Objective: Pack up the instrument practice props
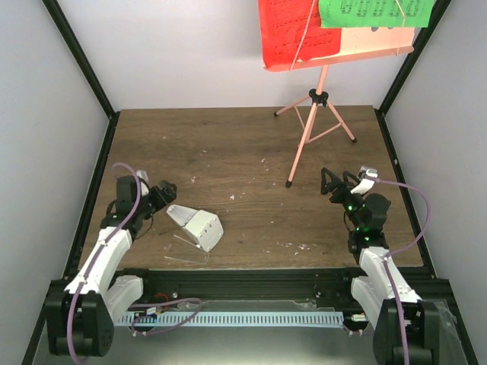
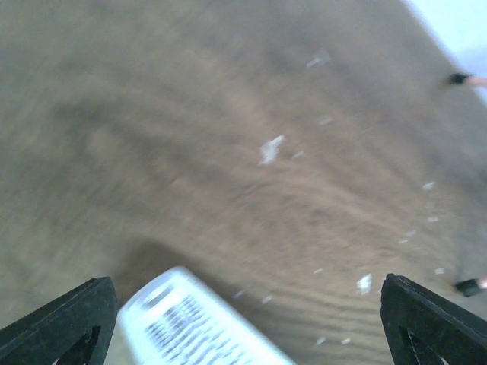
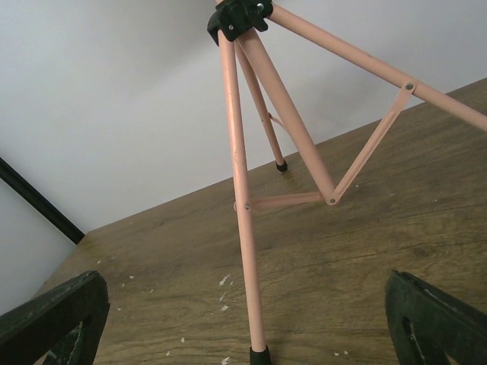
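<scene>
One green page [image 1: 373,11], overhead only

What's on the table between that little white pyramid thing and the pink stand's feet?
Nothing but bare wooden table with a few tiny white flecks. The top view shows that stretch from the metronome to the music stand clearly.

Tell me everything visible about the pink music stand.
The music stand is a pink tripod of thin tubes, metal by the look, joined at a black hub with thin braces between the legs and black caps on the feet. It stands upright at the far right of the table, its desk carrying a red page and a green page. Nothing grips it; the right gripper faces it, open and apart.
</scene>
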